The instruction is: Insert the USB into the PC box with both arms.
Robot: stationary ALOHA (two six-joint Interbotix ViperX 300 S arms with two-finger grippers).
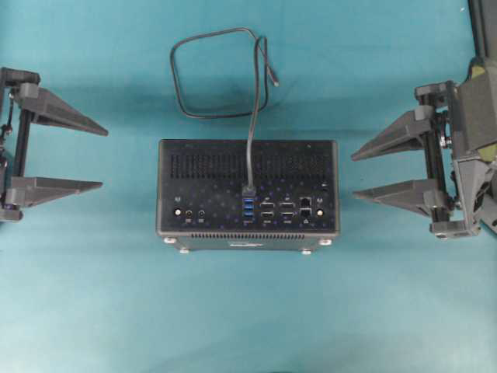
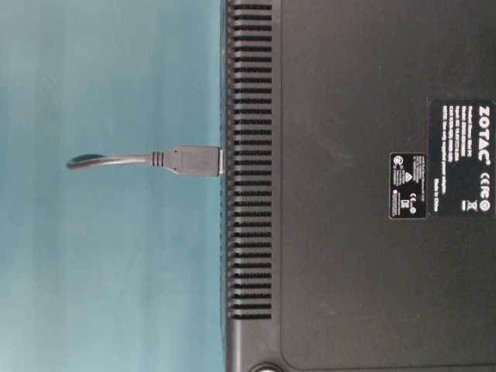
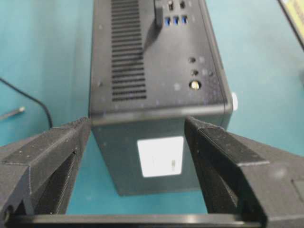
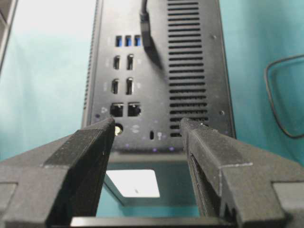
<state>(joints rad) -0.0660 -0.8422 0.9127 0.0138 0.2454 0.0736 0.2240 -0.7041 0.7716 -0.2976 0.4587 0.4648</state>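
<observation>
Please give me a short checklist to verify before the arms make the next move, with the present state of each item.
1. Dark grey USB plug seated in a blue port of the black rectangular PC box: ok.
2. Thin black cable loop lies free on the teal table: ok.
3. Left claw open, apart from the box: ok.
4. Right claw open, apart from the box: ok.
5. Plug pushed fully home: cannot tell.

Teal table covering (image 1: 85, 311) before you, flat and plain across your whole work surface, faint creases near the upper edge, soft shadows on it at both sides, dark object at your upper right corner (image 1: 483, 27), identity indeterminate.
</observation>
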